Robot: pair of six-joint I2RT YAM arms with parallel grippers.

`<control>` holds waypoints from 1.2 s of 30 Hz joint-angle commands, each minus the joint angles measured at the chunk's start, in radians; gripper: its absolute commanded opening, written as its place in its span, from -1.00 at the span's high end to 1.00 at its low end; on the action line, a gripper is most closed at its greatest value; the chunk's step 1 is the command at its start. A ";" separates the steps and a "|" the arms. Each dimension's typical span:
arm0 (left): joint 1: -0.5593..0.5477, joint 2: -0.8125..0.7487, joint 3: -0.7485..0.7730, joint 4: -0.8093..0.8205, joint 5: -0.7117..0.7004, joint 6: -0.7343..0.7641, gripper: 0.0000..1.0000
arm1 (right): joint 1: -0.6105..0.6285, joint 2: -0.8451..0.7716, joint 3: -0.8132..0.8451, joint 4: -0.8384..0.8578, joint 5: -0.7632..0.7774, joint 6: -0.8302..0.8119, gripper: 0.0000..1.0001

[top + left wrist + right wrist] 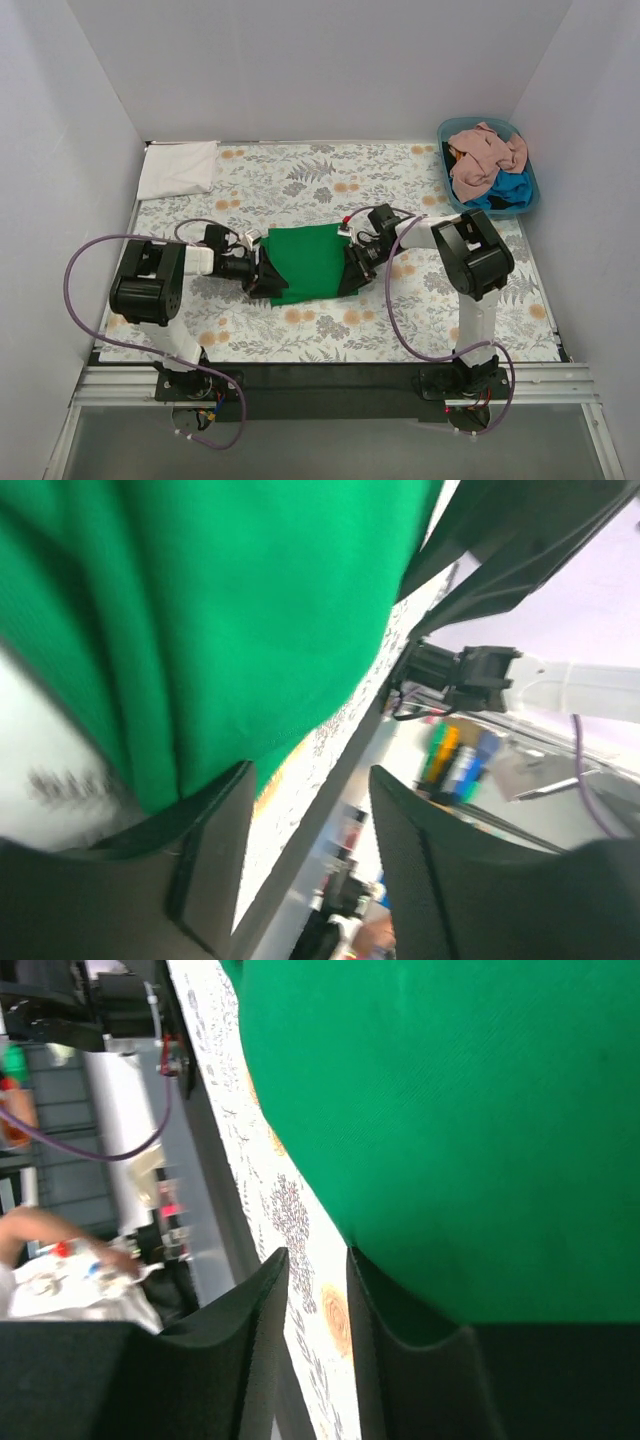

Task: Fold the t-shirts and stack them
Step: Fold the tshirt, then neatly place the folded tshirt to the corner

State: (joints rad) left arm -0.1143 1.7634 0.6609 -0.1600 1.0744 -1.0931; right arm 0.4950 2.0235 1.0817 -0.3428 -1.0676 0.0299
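Observation:
A bright green t-shirt (308, 262) lies folded into a rectangle in the middle of the floral table covering (300, 180). My left gripper (268, 280) is at its left edge and my right gripper (352, 272) at its right edge, both low on the table. In the left wrist view the left gripper (310, 850) is open, and the green cloth (220, 620) lies beyond one finger, not between the jaws. In the right wrist view the right gripper (318, 1340) stands slightly open with table covering showing in the gap, and the green cloth (450, 1130) rests against the outside of one finger.
A folded white shirt (178, 168) lies at the back left corner. A blue plastic tub (530, 190) at the back right holds a salmon-pink shirt (487, 155) and a blue shirt (510, 190). White walls enclose the table on three sides.

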 commanded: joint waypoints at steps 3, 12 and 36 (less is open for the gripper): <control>0.034 -0.335 0.028 -0.082 -0.001 0.102 -0.11 | 0.022 -0.222 0.064 -0.098 0.102 -0.105 0.13; 0.335 -0.594 0.131 -0.170 -0.123 -0.107 -0.25 | 0.288 -0.319 0.305 -0.056 0.714 -0.200 -0.14; 0.522 -0.472 0.174 -0.362 -0.367 -0.040 -0.72 | 0.679 0.105 0.554 -0.055 1.075 -0.308 -0.06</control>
State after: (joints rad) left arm 0.4088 1.3079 0.8486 -0.5209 0.7357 -1.1416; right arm 1.1725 2.0979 1.5932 -0.4049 -0.0021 -0.2691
